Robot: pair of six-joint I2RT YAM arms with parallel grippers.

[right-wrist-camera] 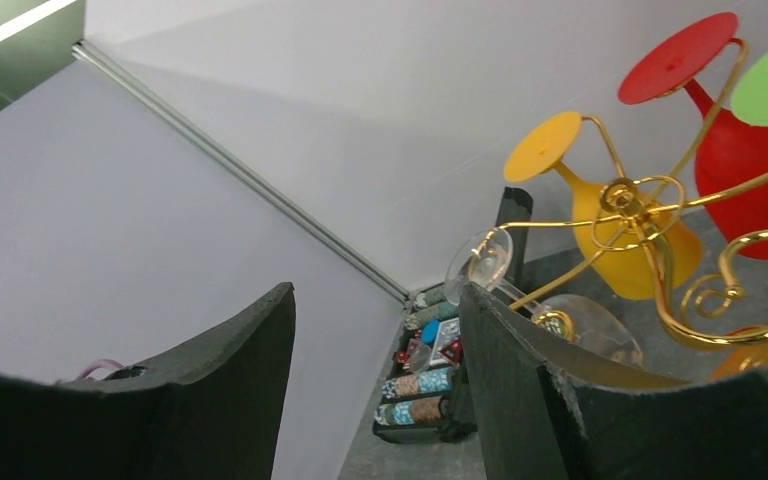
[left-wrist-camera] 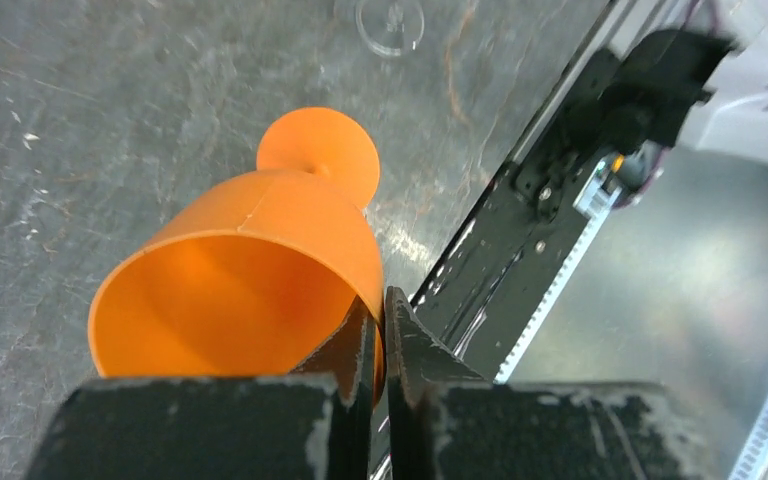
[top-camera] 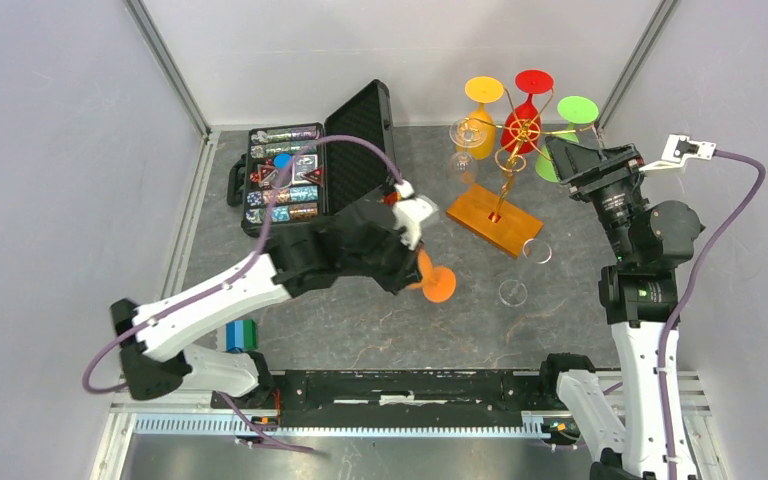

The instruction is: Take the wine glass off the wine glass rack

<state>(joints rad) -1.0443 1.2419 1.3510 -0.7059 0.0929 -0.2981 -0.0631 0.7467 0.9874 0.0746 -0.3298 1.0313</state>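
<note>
Grey, scuffed surface [top-camera: 360, 320] with pale walls [top-camera: 60, 150] on three sides. At the back left an open black case [top-camera: 362, 130] shows rows of small coloured pieces.

Right of the case stands the rack [top-camera: 523, 128], its gold stem rising from a wooden base [top-camera: 480, 215]. Four glasses hang upside down from its curled arms. A yellow glass [top-camera: 482, 120] and a clear glass [top-camera: 463, 135] are on the left. A red glass [top-camera: 532, 85] is at the back and a green glass [top-camera: 577, 108] on the right. Another clear glass [top-camera: 513, 292] stands on the surface just in front of the base's near end.

The orange glass [top-camera: 438, 283] is off the rack, in front of the case and left of the base. The left tool [left-wrist-camera: 381, 310] pinches its rim, one finger inside the bowl and one outside. The glass is tilted, mouth towards the wrist and foot pointing away. The foot is clear of the surface.

The right tool [top-camera: 568, 158] is raised at the rack's right side, close to the green glass. Its fingers [right-wrist-camera: 250, 350] are partly open, with nothing between them. From its wrist camera the rack's arms and the hanging glasses sit off to the right of the gap.
</note>
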